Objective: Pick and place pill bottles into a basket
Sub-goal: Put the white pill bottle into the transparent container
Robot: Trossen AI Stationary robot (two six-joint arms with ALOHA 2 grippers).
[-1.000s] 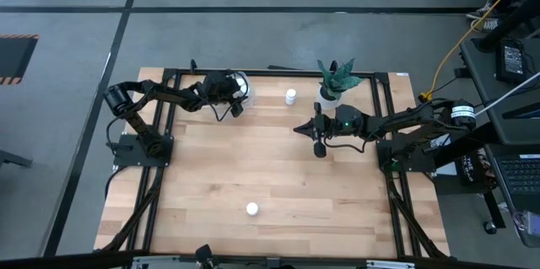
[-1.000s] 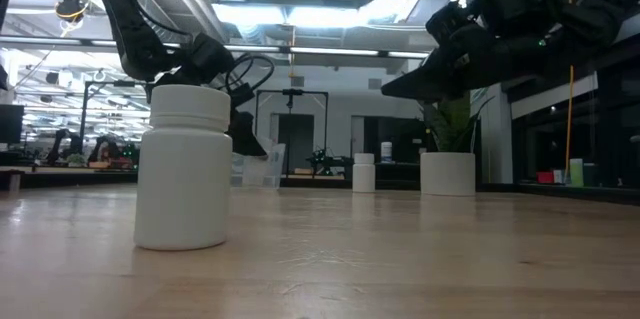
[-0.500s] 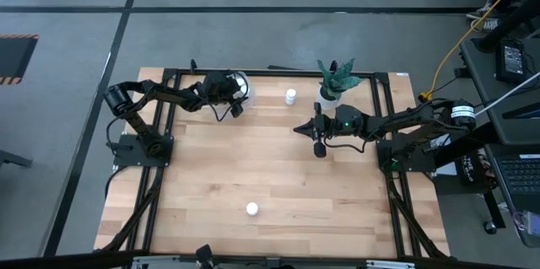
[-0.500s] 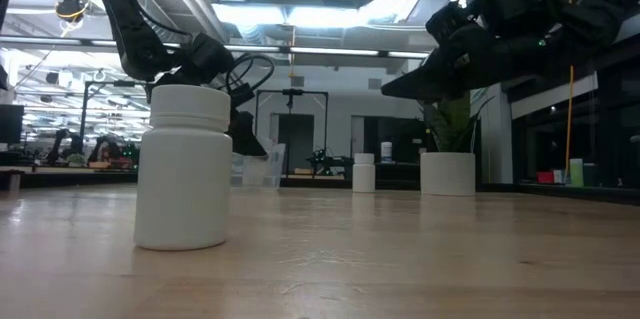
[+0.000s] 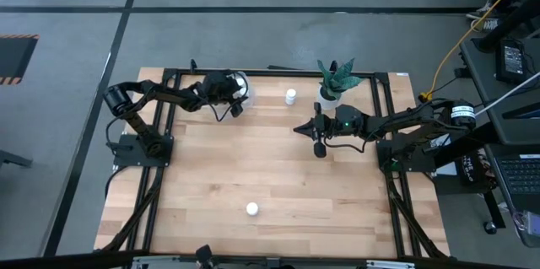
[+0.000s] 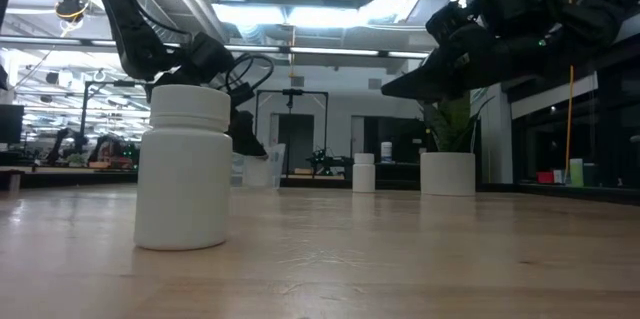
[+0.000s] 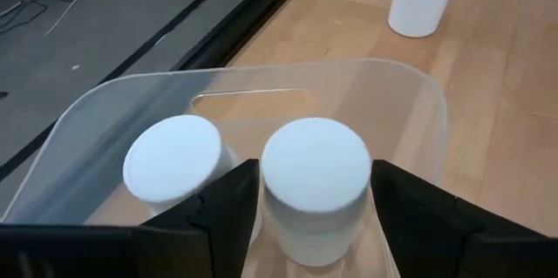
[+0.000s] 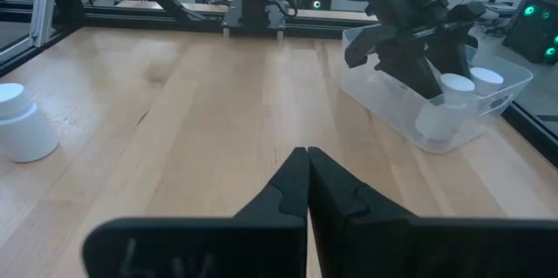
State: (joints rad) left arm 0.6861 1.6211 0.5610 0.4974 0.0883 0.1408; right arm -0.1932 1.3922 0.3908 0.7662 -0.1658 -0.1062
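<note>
The clear basket [image 5: 241, 84] stands at the table's far left; it also shows in the left wrist view [image 7: 418, 95] and in the right wrist view [image 8: 410, 112]. My left gripper [image 7: 316, 204] reaches down into it, part open around a white pill bottle [image 7: 314, 182]. A second bottle [image 7: 172, 160] stands in the basket beside it. One bottle [image 5: 290, 96] stands on the table right of the basket, and another [image 5: 251, 209] stands near the front edge. My right gripper [image 5: 297, 128] is shut and empty above the table's middle. My left gripper has the bottle between its two open fingers at the cap's two opposite sides [image 7: 266, 186]. The fingers come from above, slanting down into the basket. The bottle is upright inside the basket; whether its base rests on the basket floor I cannot tell.
A white pot with a green plant [image 5: 331, 90] stands at the far edge, right of the loose bottle and close to my right arm. Bare wood lies between the basket and the near bottle [image 6: 183, 169]. Black frame rails run along the table's sides.
</note>
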